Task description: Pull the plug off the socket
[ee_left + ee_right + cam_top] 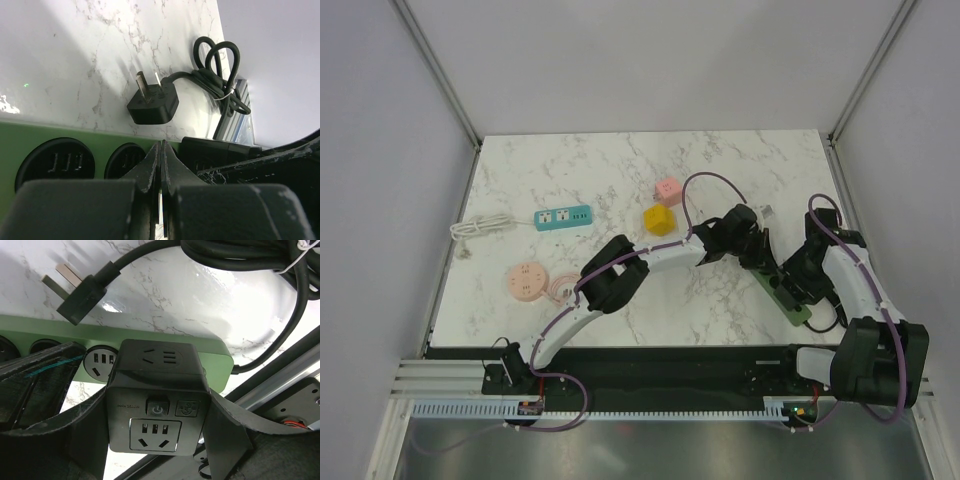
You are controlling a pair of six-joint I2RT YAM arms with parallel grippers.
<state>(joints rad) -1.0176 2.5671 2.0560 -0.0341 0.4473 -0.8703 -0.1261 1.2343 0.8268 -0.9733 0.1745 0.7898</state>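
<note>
**Clerk:** Entry one: writing?

**Me:** On the black plug [157, 360], a small line left of the button [158, 408] begins "MAX"; the rest is too small to read. The button bears a power symbol. No brand can be read.

**Clerk:** Entry two: right claw?

**Me:** My right claw [159, 417] is clamped on the plug, one finger on each side. The plug sits one socket in from the end of the green strip [60, 332], near the right edge of the counter [620, 160].

**Clerk:** Entry three: left claw?

**Me:** My left claw [160, 150] has its fingers pressed together. The tips are over the strip, between two round sockets. I cannot tell whether they touch it.

**Clerk:** Sundries?

**Me:** One spare plug [152, 102] lies loose on the counter beyond the strip, prongs bare. Its cord [220, 75] is tied in a bundle.
</note>
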